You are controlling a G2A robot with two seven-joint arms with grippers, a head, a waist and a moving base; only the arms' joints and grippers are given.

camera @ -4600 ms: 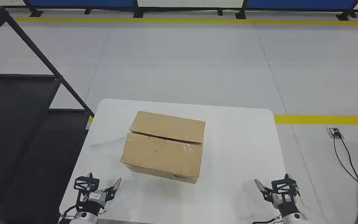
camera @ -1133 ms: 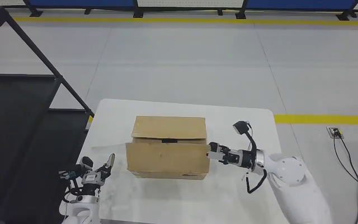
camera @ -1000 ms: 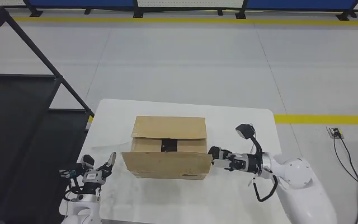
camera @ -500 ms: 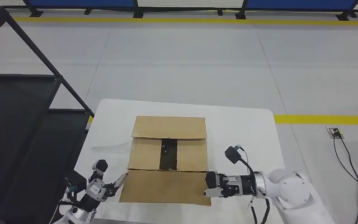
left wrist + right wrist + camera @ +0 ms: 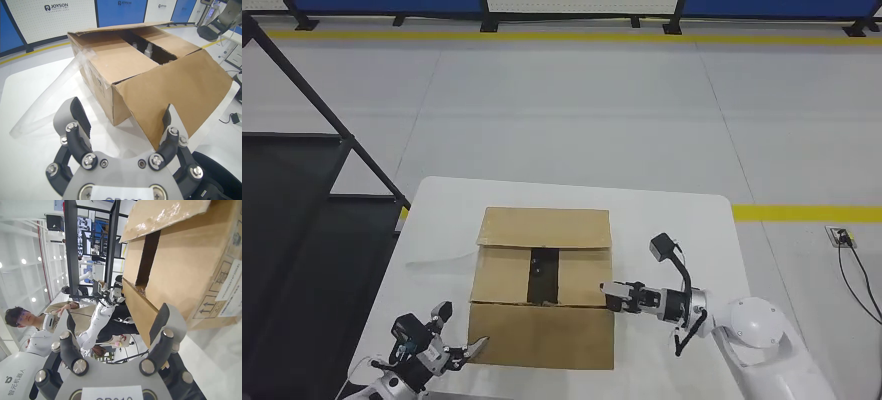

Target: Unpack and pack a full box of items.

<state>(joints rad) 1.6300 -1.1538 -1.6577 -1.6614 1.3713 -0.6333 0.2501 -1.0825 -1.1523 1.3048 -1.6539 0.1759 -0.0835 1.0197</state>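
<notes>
On the left, our left gripper (image 5: 463, 326) is spread wide with nothing in it, one finger right up against the corner of the folded-out flap (image 5: 540, 336). The box (image 5: 542, 228) sits mid-table (image 5: 672, 220), and we can spot white bottle tops (image 5: 147, 49) through the gap. Our right gripper (image 5: 610, 296) gapes open too, with nothing between its fingers.

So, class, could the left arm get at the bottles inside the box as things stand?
Probably not yet. Two inner flaps cover most of the box, leaving only a narrow slot above the bottles, and the folded-out front flap stands between the left arm's open jaws and that slot.
</notes>
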